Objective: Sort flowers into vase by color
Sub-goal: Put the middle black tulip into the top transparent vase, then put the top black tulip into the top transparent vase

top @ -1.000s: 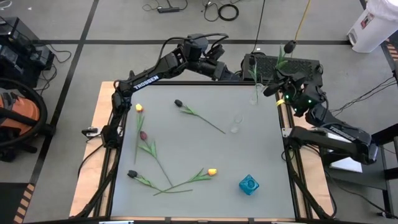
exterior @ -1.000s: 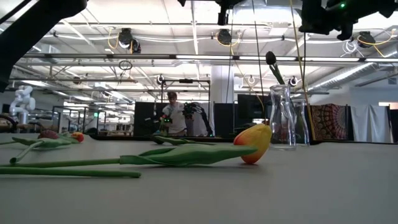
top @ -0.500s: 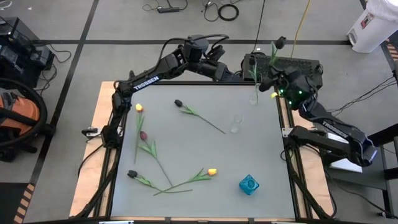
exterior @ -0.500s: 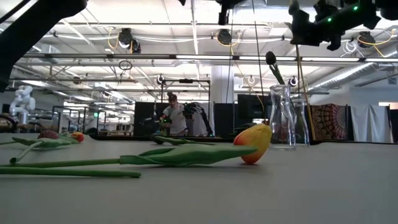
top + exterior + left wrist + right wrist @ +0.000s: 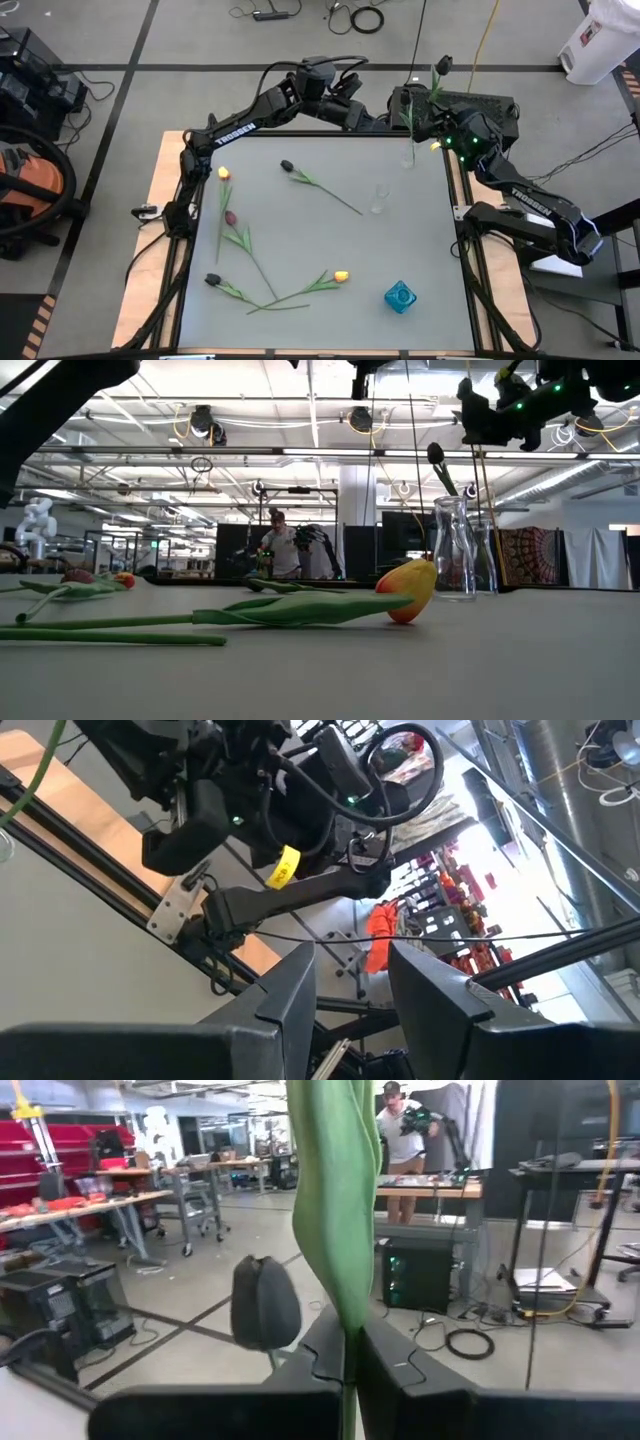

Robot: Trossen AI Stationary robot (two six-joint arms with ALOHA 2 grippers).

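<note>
My right gripper [image 5: 432, 128] hangs above the table's far right corner, shut on a dark tulip [image 5: 443, 67] whose bud [image 5: 265, 1302] shows beside a broad green leaf [image 5: 330, 1200]. Close by stands a clear glass vase [image 5: 408, 155] with a green stem in it. My left gripper [image 5: 372, 122] waits open above the far edge, nothing between its fingers [image 5: 290, 1000]. On the table lie a dark tulip [image 5: 287, 166], a yellow tulip [image 5: 224, 173], a pinkish-red tulip [image 5: 231, 217], another dark one [image 5: 212, 280] and a yellow-orange one [image 5: 341, 275]. My right gripper pinches the dark tulip's thin green stem [image 5: 347, 1342] between its two fingers, just under the leaf. The fingers reach out level and lie across the stem. The tulip stands roughly upright above them, bud beside the leaf, lifted clear of the table.
A second small clear glass [image 5: 378, 197] stands nearer the table's middle right, and a blue vase [image 5: 400, 296] near the front right. Wooden strips [image 5: 160, 240] edge the table. A person [image 5: 276, 545] works far behind the table.
My right gripper has carried the dark tulip toward the table's left and far edge, closer to the clear vase, staying shut. The tulip has kept upright and clear of the table.
</note>
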